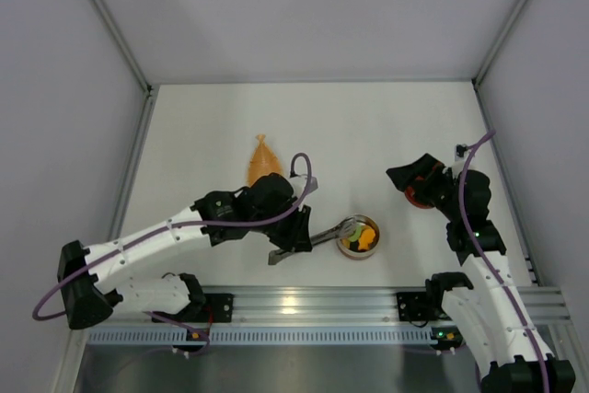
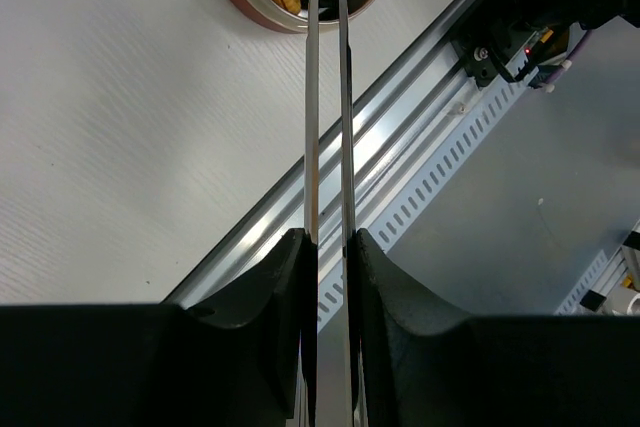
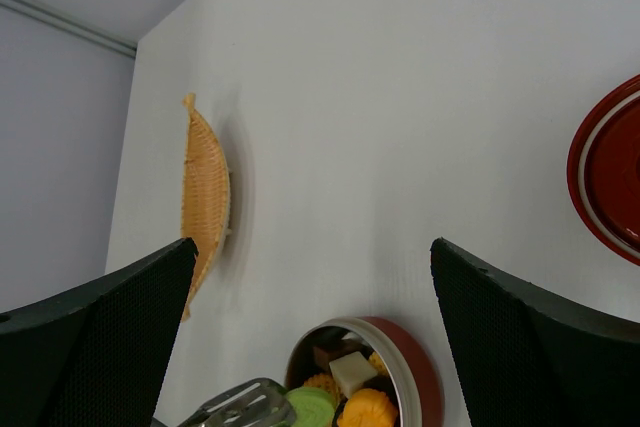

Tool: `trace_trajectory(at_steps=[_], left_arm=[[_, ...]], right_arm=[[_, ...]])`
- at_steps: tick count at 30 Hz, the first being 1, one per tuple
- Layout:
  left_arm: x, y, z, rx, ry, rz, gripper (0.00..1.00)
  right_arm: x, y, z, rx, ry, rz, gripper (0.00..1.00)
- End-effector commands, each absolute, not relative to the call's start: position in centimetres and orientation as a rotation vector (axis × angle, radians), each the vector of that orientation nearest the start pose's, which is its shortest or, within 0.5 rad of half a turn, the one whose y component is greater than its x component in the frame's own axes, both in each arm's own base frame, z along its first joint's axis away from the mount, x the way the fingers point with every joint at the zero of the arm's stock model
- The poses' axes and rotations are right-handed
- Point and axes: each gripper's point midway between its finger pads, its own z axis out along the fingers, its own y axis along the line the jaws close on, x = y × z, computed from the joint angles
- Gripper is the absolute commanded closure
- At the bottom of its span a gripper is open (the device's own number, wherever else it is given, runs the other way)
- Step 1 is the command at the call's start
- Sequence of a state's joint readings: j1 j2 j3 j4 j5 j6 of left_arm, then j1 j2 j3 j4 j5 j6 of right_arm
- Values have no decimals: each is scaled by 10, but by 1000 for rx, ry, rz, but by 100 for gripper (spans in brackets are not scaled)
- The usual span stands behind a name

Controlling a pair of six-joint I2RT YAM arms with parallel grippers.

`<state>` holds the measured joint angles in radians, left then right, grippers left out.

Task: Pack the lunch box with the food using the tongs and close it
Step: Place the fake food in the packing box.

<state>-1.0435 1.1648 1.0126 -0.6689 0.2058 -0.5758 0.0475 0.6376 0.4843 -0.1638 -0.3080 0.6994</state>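
Note:
The lunch box [image 1: 358, 236] is an open round tin near the front rail, also in the left wrist view [image 2: 262, 9] and the right wrist view [image 3: 415, 372]. Food [image 3: 366, 411] lies inside it: orange, green, pale and dark pieces. My left gripper [image 1: 291, 235] [image 2: 330, 242] is shut on the tongs [image 1: 324, 237] [image 2: 312, 127], whose tips [image 3: 240, 407] reach the tin's rim beside a green piece [image 3: 312, 407]. The red lid [image 1: 421, 196] [image 3: 612, 169] lies flat to the right. My right gripper [image 1: 411, 178] [image 3: 312, 247] hovers open by the lid, holding nothing.
An orange woven basket [image 1: 263, 161] [image 3: 205, 187] lies on the table behind the left arm. The aluminium rail [image 1: 313, 303] [image 2: 400, 162] runs along the near edge. Grey walls enclose the white table on three sides.

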Motion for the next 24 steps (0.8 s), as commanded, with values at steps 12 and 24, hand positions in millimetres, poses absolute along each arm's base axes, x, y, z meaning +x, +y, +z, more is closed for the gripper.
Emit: trace_trajectory(at_steps=[12,24], left_arm=[[91,-303,182,741,2475,-1074,76],[100,-299,167,725,2511,-969,70]], right_arm=[[272,87,203,392,1850,776,1],[273,87,201,393,1851,775,1]])
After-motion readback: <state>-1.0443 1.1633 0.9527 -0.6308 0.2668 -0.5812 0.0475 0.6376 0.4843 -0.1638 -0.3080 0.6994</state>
